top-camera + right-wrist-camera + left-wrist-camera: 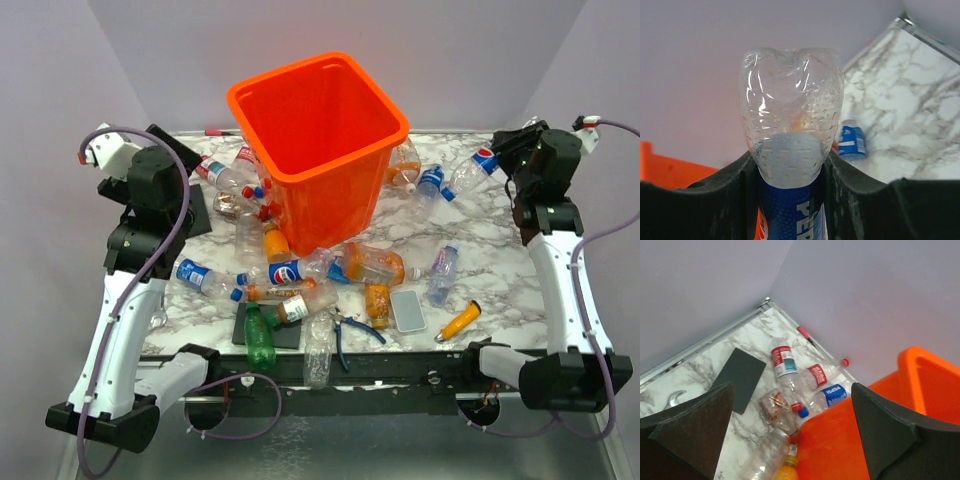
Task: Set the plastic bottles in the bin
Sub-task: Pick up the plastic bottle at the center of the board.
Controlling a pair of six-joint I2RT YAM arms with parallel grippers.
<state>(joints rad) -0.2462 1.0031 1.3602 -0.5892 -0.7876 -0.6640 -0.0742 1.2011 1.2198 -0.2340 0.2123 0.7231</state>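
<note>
Gripping a blue-labelled bottle [790, 165] across its label, the right pincer [508, 165] has both fingers closed tight against the bottle's sides, and the clear dimpled base sticks out past the fingertips. From above we see this bottle at the far right of the worktop [500, 270], well apart from the bin [335, 190]. It looks lifted clear of the surface, though we cannot be sure from that angle.

The bin stands upright at the far middle of the worktop. The other bottles [300, 270] lie on their sides around it. Most are heaped against its left and near sides, and a few lie to its right. A green bottle [260, 340] lies near the front edge.

The left pincer [792, 427] hangs wide open with nothing between its fingers, to the left of the bin. Below it we see two red-labelled bottles [782, 360] and a blue-labelled one lying just beside the bin's wall, with a black pad [740, 377] near them.

Blue-handled pliers [352, 333] and an orange tool [460, 322] lie towards the front of the worktop.
</note>
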